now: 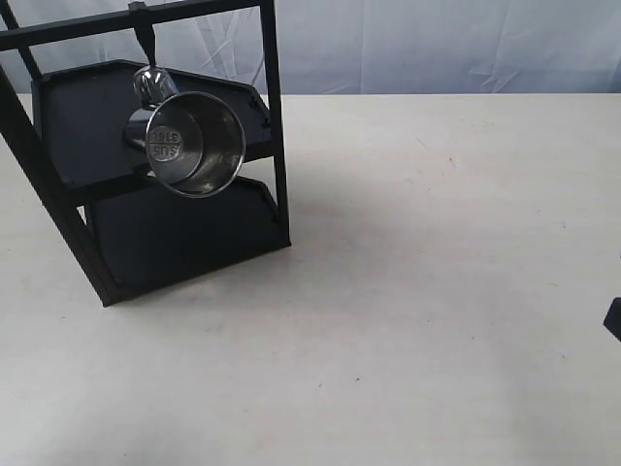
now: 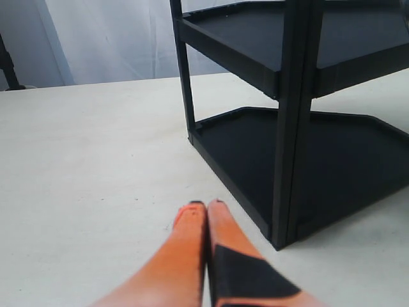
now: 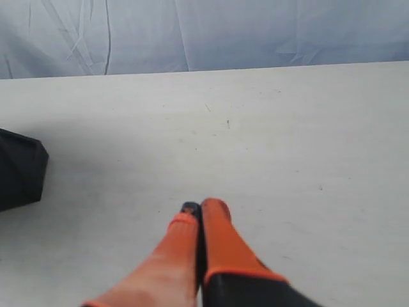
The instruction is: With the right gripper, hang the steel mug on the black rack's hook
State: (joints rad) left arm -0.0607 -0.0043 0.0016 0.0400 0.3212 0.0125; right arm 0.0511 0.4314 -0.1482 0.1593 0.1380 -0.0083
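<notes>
The steel mug point(image 1: 194, 144) hangs by its looped handle from a hook point(image 1: 144, 34) on the top bar of the black rack point(image 1: 277, 146), its mouth tilted toward the camera and a stamped mark showing inside. Nothing grips it. My right gripper point(image 3: 200, 208) is shut and empty over bare table, far from the rack; only a black bit of that arm point(image 1: 613, 318) shows at the exterior view's right edge. My left gripper point(image 2: 206, 206) is shut and empty, above the table beside the black rack point(image 2: 291, 128). The mug is out of both wrist views.
The rack's two flat shelves point(image 1: 87, 126) stand empty at the back left of the pale table point(image 1: 437, 291). Part of a black object point(image 3: 22, 167) shows in the right wrist view. A wrinkled blue-white backdrop point(image 1: 437, 44) hangs behind the table.
</notes>
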